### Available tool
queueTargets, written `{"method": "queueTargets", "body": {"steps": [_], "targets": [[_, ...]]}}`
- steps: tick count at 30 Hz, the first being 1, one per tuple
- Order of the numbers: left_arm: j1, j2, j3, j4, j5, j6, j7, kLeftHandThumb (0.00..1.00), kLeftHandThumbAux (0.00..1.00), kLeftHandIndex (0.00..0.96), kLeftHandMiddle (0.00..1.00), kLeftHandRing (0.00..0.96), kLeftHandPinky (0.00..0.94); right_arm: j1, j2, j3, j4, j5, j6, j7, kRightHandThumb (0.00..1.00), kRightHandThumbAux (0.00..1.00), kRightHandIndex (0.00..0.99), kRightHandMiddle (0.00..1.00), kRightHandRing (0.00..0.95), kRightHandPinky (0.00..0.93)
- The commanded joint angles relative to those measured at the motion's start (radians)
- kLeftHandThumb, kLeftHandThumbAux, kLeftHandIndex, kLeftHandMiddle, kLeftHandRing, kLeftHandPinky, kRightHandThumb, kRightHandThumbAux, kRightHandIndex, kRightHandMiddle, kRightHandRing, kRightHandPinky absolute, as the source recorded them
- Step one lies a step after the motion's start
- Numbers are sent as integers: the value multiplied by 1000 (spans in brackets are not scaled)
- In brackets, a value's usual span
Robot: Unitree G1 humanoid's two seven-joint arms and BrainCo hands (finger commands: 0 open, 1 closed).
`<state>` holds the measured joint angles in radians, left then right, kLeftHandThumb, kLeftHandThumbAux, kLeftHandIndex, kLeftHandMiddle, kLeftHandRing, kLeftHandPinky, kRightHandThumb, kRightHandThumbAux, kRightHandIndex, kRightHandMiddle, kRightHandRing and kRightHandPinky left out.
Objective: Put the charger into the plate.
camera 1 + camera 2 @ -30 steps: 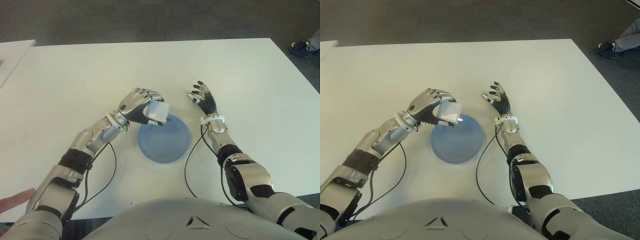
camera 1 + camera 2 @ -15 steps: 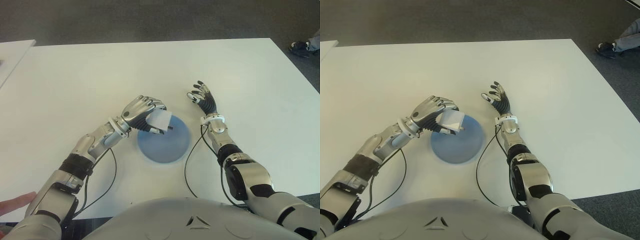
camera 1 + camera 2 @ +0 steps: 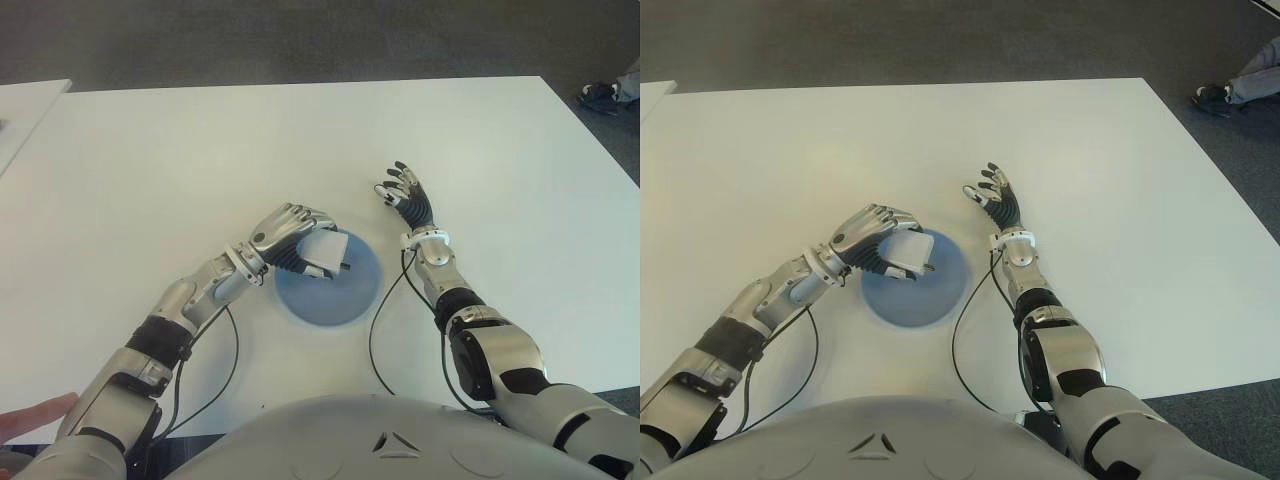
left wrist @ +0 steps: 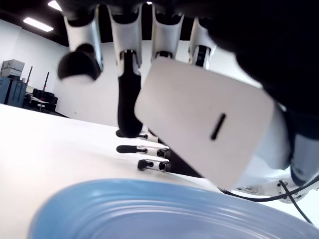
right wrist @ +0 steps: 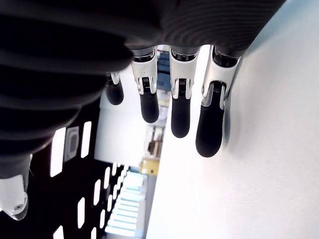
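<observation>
At the near left corner of the table (image 3: 150, 150), a person's fingertips (image 3: 30, 418) just past the edge. Further in, toward the table's middle, left hand (image 3: 290, 235) curled around charger (image 3: 328, 253), gripping the white block over the left rim of plate (image 3: 335, 295); prongs poking out toward the plate's centre. From the left wrist view, charger (image 4: 209, 129) held clear above the blue plate (image 4: 149, 214), not touching it, with fingers (image 4: 124, 89) wrapped over its far side and a dark slot showing on its flat face. Plate lying near the table's near edge, roughly midway along it. Just right of the plate, right hand (image 3: 405, 193) apart from it, palm facing left, fingers spread and holding nothing; in the right wrist view, fingers (image 5: 179, 104) straight and relaxed beside the bare white tabletop. Black cable (image 3: 378, 330) looping from the right forearm across the table beside the plate's right rim. Beyond the far right corner, a shoe (image 3: 600, 95) on the dark floor
</observation>
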<state>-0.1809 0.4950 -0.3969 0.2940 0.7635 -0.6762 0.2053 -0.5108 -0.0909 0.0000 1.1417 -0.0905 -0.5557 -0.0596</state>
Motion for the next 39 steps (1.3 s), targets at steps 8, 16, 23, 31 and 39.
{"method": "queueTargets", "body": {"steps": [8,16,23,31,39], "targets": [[23,90,-10,-125,87,77,-147,301,293,14,18,18,20,77,13,18,73,-18,101,32,68,509,0,161,218,138],[46,112,6,-181,73,99,-161,257,243,0,0,0,0,76,13,18,75,-18,100,35,66,505,0,173,222,132],[46,125,12,-182,49,75,-163,224,233,0,0,0,0,77,13,20,75,-19,99,37,62,505,0,173,222,137],[42,150,11,-192,23,60,-219,205,224,0,0,0,0,76,14,20,73,-18,103,35,70,510,0,162,222,169],[29,153,40,-183,-25,67,-256,160,259,0,0,0,35,77,16,21,72,-18,103,34,75,508,0,156,218,159]]}}
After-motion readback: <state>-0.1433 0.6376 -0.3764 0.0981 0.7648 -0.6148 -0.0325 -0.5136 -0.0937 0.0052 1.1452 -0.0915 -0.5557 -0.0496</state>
